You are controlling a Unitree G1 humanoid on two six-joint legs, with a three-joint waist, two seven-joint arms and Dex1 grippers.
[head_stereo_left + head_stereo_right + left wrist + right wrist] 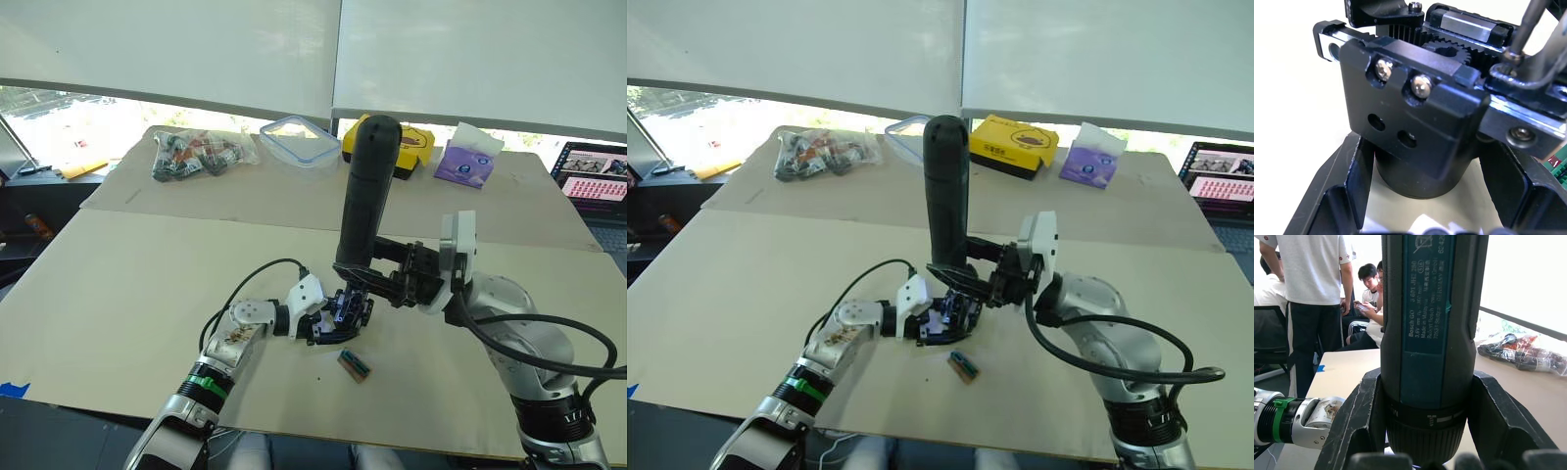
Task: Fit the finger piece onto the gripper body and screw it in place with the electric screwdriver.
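Note:
The gripper body (1415, 117), a black mechanism with a round base, gear rack and silver screws, sits low over the table (147, 294). My left gripper (331, 325) is shut on its base, one finger on each side. The electric screwdriver (368, 186) stands upright over it, with my right gripper (367, 278) shut around its lower barrel (1425, 396). Its thin metal bit (1524, 29) comes down onto a screw at the body's edge, and the tip glows violet (341, 311). I cannot tell the finger piece apart from the body's black parts.
A small green-brown block (354, 363) lies just in front of the grippers. At the far edge are a bag of parts (196, 154), a clear lidded container (299, 139), a yellow box (1011, 145) and a purple tissue pack (468, 162). A laptop (593, 181) sits far right. People (1312, 284) are to the left of the table.

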